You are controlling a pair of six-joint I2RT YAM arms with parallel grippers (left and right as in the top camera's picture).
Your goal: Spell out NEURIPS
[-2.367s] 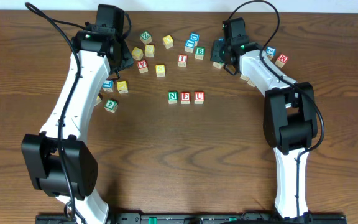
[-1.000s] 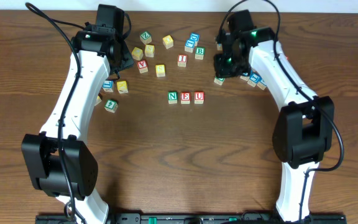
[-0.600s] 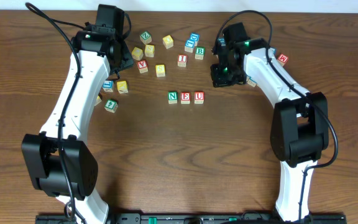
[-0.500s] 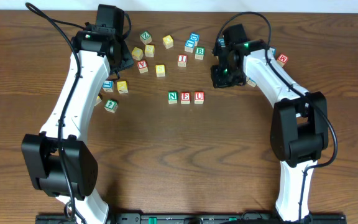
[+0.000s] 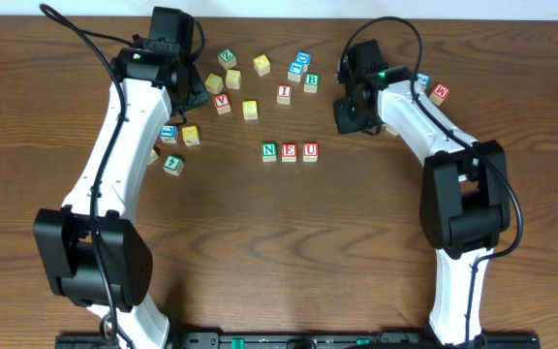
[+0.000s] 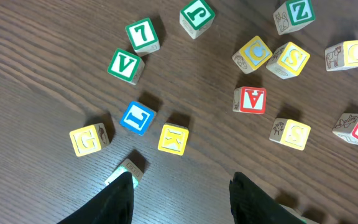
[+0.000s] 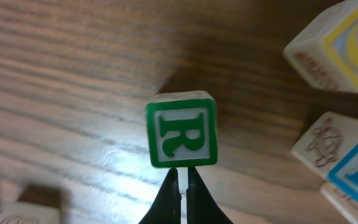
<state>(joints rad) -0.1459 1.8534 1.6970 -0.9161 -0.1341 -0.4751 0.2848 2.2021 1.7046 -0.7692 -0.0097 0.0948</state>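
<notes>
Risks skewing or spinning the green R cube [image 7: 181,137] on the table [image 7: 55,93], or knocking it into the N-E-U row [image 5: 289,150], by shoving it off-centre with the right gripper [image 7: 180,180] pinched fully together on nothing, tips just at its near edge. Shows letter and cube only from the right wrist, hidden beneath the arm [image 5: 405,107] from overhead, while giving the row and the free spot beside U only from overhead. Finds the left gripper [image 6: 182,196] spread apart and empty above loose cubes [image 6: 250,99].
</notes>
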